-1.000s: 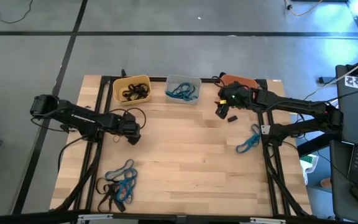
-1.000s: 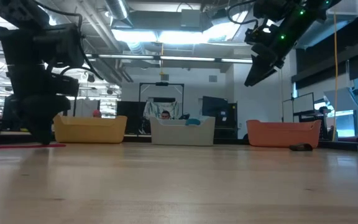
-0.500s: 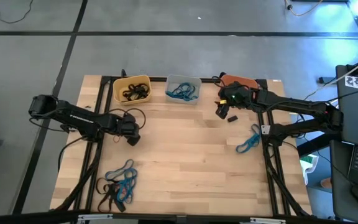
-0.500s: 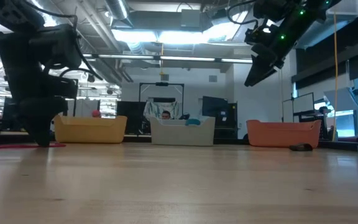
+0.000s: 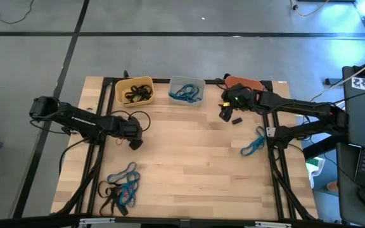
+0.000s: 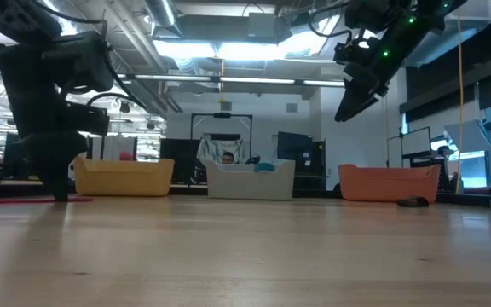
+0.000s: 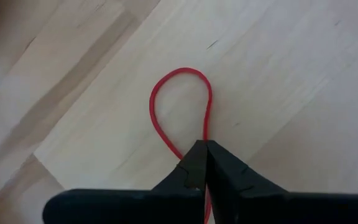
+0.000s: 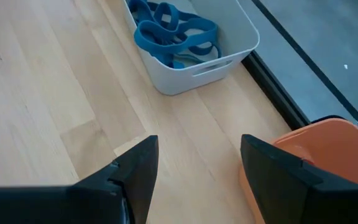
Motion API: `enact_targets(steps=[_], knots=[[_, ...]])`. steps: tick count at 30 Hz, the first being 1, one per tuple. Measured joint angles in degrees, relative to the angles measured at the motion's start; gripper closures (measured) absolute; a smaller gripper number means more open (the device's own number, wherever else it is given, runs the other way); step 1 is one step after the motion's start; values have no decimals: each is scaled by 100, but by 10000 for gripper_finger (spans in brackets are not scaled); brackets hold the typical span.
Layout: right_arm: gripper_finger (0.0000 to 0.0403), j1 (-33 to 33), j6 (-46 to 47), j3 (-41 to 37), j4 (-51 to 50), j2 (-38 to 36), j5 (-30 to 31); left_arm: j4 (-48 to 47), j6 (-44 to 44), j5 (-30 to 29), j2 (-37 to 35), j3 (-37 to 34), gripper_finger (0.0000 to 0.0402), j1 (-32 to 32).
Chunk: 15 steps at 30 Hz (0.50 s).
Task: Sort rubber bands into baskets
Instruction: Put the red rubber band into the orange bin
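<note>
Since a second ago your left gripper has pinched the red band; lift slowly or this thin loop slips free, while your right gripper waits spread.

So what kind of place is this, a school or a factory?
Probably a robotics lab or workshop. Bare ceiling pipes and strip lights run overhead, computer monitors stand behind the wooden table, and the floor is plain concrete.
</note>
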Motion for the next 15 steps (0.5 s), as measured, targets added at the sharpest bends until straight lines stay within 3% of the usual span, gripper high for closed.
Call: enact_targets(steps=[15], knots=[[174,61,-22,-2,1025,666,-1439,1195,1322,-60,-59,373,399,-11]])
